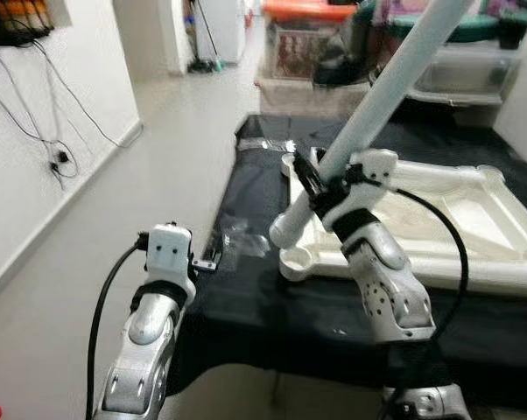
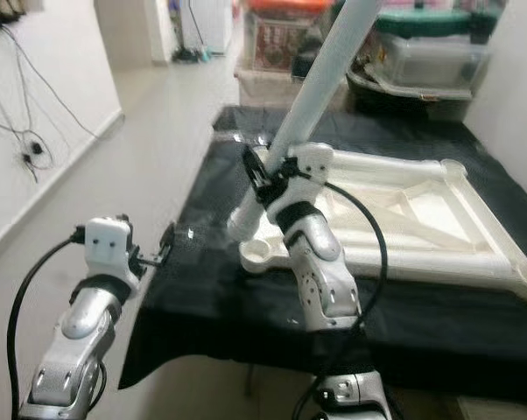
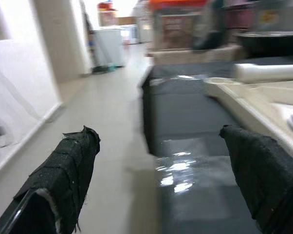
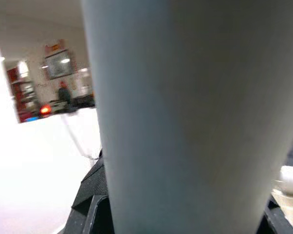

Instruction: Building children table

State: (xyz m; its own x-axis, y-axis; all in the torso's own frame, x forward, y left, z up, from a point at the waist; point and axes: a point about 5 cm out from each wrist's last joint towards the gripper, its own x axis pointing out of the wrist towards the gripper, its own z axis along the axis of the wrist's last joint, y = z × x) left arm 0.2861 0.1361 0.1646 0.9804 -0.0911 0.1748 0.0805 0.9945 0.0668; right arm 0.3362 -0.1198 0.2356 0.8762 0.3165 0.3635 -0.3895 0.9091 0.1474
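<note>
A white children's table top (image 1: 487,179) lies upside down on a black-covered surface (image 1: 272,311). My right gripper (image 1: 320,185) is shut on a long pale table leg (image 1: 382,92), which tilts up and to the right. The leg's lower end (image 1: 285,232) hangs just above the round corner socket (image 1: 297,260) at the top's near left corner. In the right wrist view the leg (image 4: 185,122) is seen close up. My left gripper (image 3: 161,185) is open with nothing between its fingers (image 3: 68,165), at the left edge of the black surface (image 3: 195,112).
Clear plastic wrap (image 1: 243,238) lies on the black cover near the left gripper (image 1: 207,262). Storage boxes and bins (image 1: 307,52) stand behind the surface. A white wall with hanging cables (image 1: 45,131) runs along the left, with bare floor (image 1: 158,166) between.
</note>
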